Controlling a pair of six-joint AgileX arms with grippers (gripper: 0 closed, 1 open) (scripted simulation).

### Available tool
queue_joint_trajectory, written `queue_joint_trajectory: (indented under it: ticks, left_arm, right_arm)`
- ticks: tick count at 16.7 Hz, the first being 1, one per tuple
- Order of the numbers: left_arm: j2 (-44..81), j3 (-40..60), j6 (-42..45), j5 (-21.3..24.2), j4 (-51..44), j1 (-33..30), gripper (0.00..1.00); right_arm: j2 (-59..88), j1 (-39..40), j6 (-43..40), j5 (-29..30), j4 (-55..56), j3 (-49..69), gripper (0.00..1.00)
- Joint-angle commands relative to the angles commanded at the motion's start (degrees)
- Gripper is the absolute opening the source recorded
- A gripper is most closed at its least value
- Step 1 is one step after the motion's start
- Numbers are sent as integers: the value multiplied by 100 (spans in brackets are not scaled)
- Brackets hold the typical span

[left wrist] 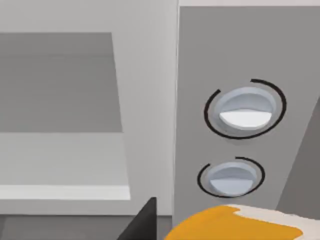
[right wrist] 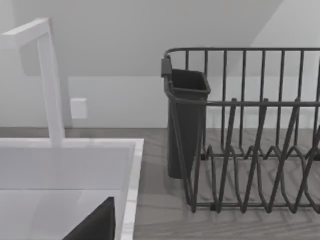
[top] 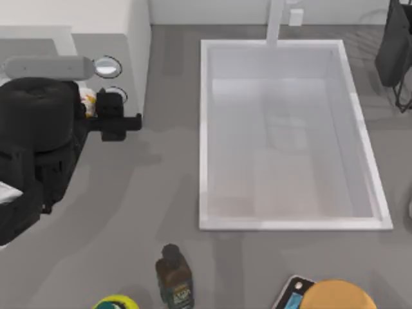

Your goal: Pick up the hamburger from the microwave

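Hamburger (top: 88,100) sits at the left gripper (top: 103,106), just in front of the microwave (top: 132,38) control panel, right below the two knobs (top: 107,65). From the top view only a small patch of bun with an orange-yellow edge peeks out between the arm's black wrist and the fingers (top: 111,103). In the left wrist view the burger (left wrist: 240,225) lies close under the camera, orange layer and pale bun edge visible, directly beneath the lower knob (left wrist: 231,176); one dark finger (left wrist: 142,222) pokes in just beside it. Burger looks to be between the fingers, but contact is hidden, so can't tell if they're clamped on it or apart.

Beyond the fingers: upper knob (left wrist: 245,107) and lower knob on the light side panel, grey cavity (left wrist: 57,82) of the microwave off to the side of the panel, white frame around it.

Left arm body covers the tabletop (top: 148,193) area in front of the microwave.

Farther out from the left fingers: white sink basin (top: 290,135) mid-table, dark bottle (top: 172,275) near the front edge, a yellow-green round item (top: 116,302) next to it, large orange-tan disc (top: 338,296) at front right.

Right gripper (right wrist: 95,225) is out of the top view, its camera facing the dark wire dish rack (right wrist: 250,135) with its cutlery cup (right wrist: 186,120); faucet (right wrist: 47,80) and sink rim in its wrist view. One dark finger edge is visible there; can't tell whether the fingers are open.
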Motion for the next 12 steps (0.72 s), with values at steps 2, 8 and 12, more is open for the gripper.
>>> queue_joint_trajectory:
  ticks: [2,8,12]
  left_arm:
    - [198,-47,-4,-7,200,-16,0]
    - [1788,-460,-18,-23,2201,-89,0]
    - [2921,-850,-14,9,3949,-100,0]
  right_arm:
    - [0,0,0,0,0,0,100]
    - [0,0,0,0,0,0,100]
    - [0,0,0,0,0,0,100]
